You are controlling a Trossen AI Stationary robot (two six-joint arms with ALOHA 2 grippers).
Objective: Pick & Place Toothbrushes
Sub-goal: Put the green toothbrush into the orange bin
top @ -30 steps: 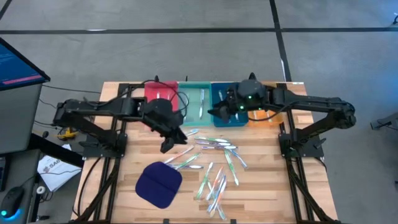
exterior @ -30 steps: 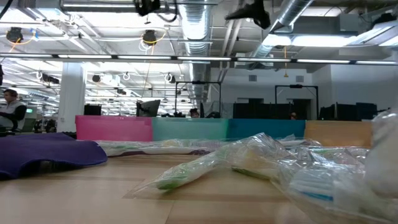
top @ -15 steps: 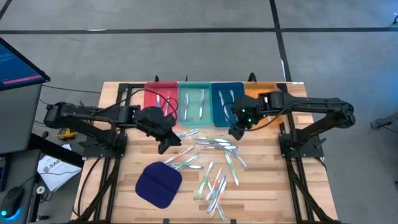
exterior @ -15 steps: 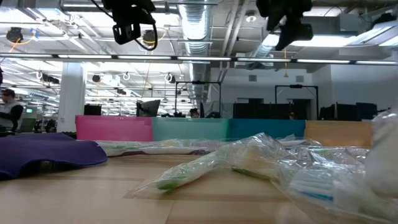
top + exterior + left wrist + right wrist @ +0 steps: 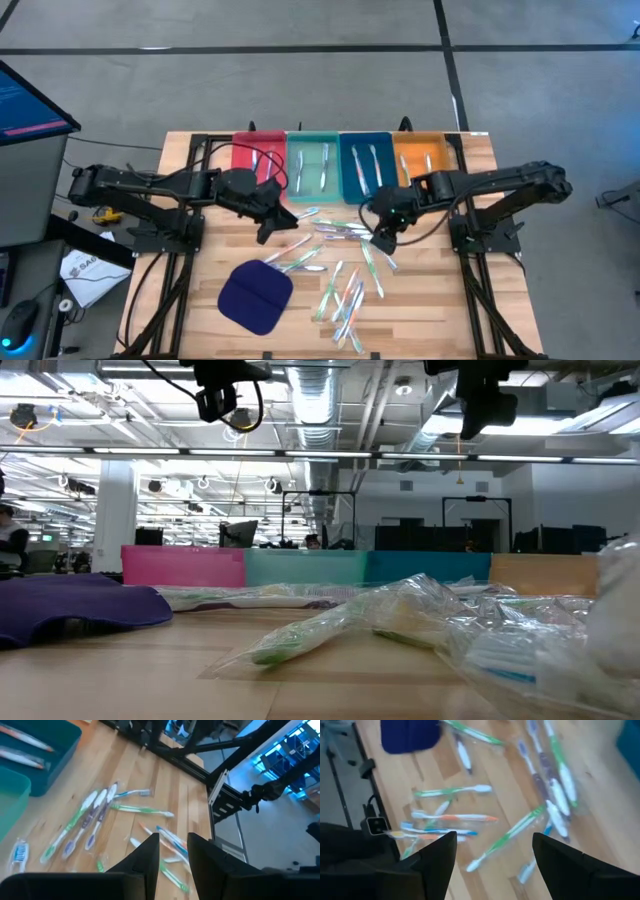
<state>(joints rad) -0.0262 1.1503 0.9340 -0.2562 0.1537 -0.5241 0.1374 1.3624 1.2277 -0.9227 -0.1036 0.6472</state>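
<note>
Several toothbrushes [image 5: 345, 262] in clear wrappers lie scattered on the wooden table's middle; they also show as toothbrushes [image 5: 95, 820] and toothbrushes [image 5: 515, 832] in the wrist views. A few more lie in the four trays at the far edge. My left gripper [image 5: 272, 228] hangs above the pile's left end, its fingers [image 5: 152, 851] a narrow gap apart with nothing between them. My right gripper [image 5: 383, 240] hangs above the pile's right end, tipped steeply down and partly open, also with nothing between its fingers. Both are high above the table in the low view: left gripper [image 5: 225, 400], right gripper [image 5: 485, 405].
Red tray [image 5: 240, 150], teal tray [image 5: 312, 140], blue tray [image 5: 345, 150] and orange tray [image 5: 415, 145] stand side by side along the far edge. A dark blue rounded pad [image 5: 255, 297] lies near the front left. Bare wood shows on the table's left and right sides.
My right gripper has come from above the blue tray toward the near edge and down, tipping steeply downward, and now hangs over the scattered toothbrushes. My left gripper has sunk a little above the pile's left end. No toothbrush has moved.
</note>
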